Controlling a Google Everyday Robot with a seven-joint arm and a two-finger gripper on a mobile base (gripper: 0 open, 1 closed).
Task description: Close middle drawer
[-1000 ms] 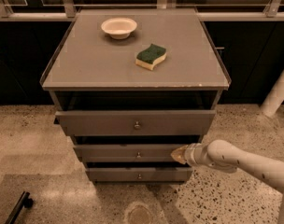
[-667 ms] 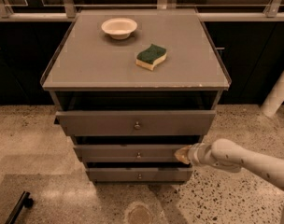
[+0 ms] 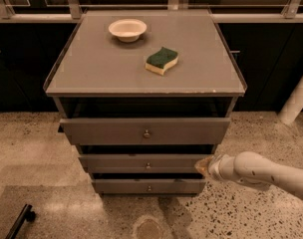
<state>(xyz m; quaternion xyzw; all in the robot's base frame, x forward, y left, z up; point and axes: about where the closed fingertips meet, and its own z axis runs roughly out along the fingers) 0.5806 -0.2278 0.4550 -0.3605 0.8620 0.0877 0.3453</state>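
The grey cabinet has three drawers. The top drawer (image 3: 141,130) with the taller front stands pulled out. The middle drawer (image 3: 121,162) has a slim grey front with a small round knob (image 3: 148,166) and stands out a little from the cabinet. The lowest drawer (image 3: 126,186) sits below it. My gripper (image 3: 203,166) comes in from the right on a white arm (image 3: 261,173). Its tip is at the right end of the middle drawer's front, touching or almost touching it.
A white bowl (image 3: 127,29) and a green and yellow sponge (image 3: 162,60) lie on the cabinet top (image 3: 91,68). A white post (image 3: 296,103) stands at the right. A dark object (image 3: 19,221) lies on the speckled floor at lower left. Dark cabinets line the back.
My gripper has shifted slightly to the right along the middle drawer's front. The middle drawer front has not moved. Bowl and sponge have not moved.
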